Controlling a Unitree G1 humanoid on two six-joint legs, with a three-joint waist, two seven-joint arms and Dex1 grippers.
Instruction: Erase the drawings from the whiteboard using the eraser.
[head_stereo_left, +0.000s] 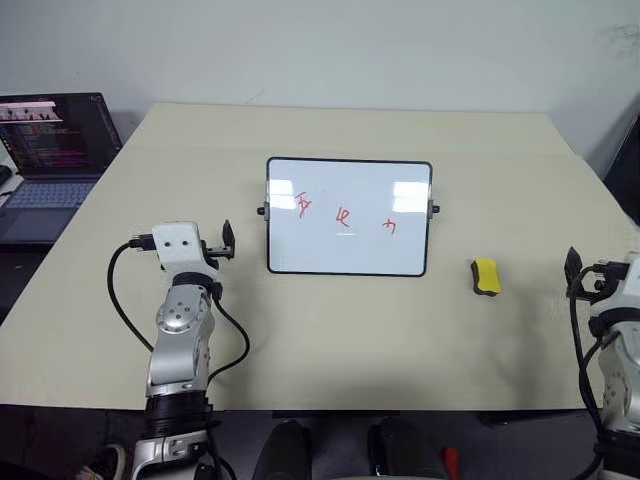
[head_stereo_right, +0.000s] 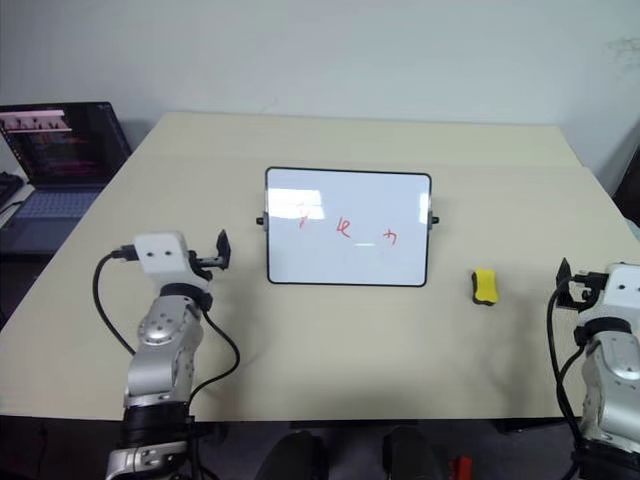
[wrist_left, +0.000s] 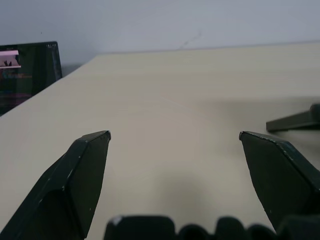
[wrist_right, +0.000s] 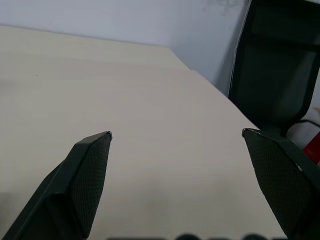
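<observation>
While the whiteboard stands propped near the middle of the beige table, tilted back on its black-framed edge with a small knob at each side, both arms wait short of it with nothing in their grasp. Three red drawings run in a row across the glossy white face, the leftmost highest and the rightmost lowest; they look like hand-drawn characters, but none can be read as a definite letter or word. To the right of the board, well apart from it, the yellow eraser lies flat on the table, dark along its underside. On the robot's left, the left gripper hovers over bare tabletop just beside the board's left edge, its two black fingers spread wide apart and empty. Near the table's right edge, the right gripper sits beyond the eraser, not touching it, its fingers likewise parted wide around nothing. A black chair stands past that corner of the table. At the far left a laptop is open, its dark screen showing rows of coloured text too small to read. No brand mark or label shows on the board or eraser.
</observation>
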